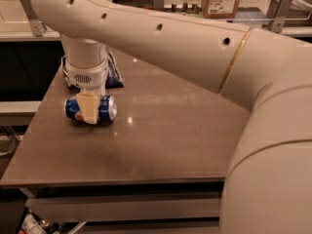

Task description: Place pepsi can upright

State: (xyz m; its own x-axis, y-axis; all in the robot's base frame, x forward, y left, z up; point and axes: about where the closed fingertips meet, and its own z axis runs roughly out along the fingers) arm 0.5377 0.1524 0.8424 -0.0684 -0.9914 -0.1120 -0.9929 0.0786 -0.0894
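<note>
The can (106,109) is lying on its side near the counter's (170,130) back-left corner, with the end effector (89,112) down right across its middle, can't tell if it's clamped or loose.

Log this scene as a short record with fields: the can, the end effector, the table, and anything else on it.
surface: brown table
pepsi can: lying on its side on the left part of the table, silver end facing right
end effector: lowered onto the can, crossing its middle and hiding part of it
snack bag: on the table behind the can, partly hidden
task state: can not yet upright
</note>
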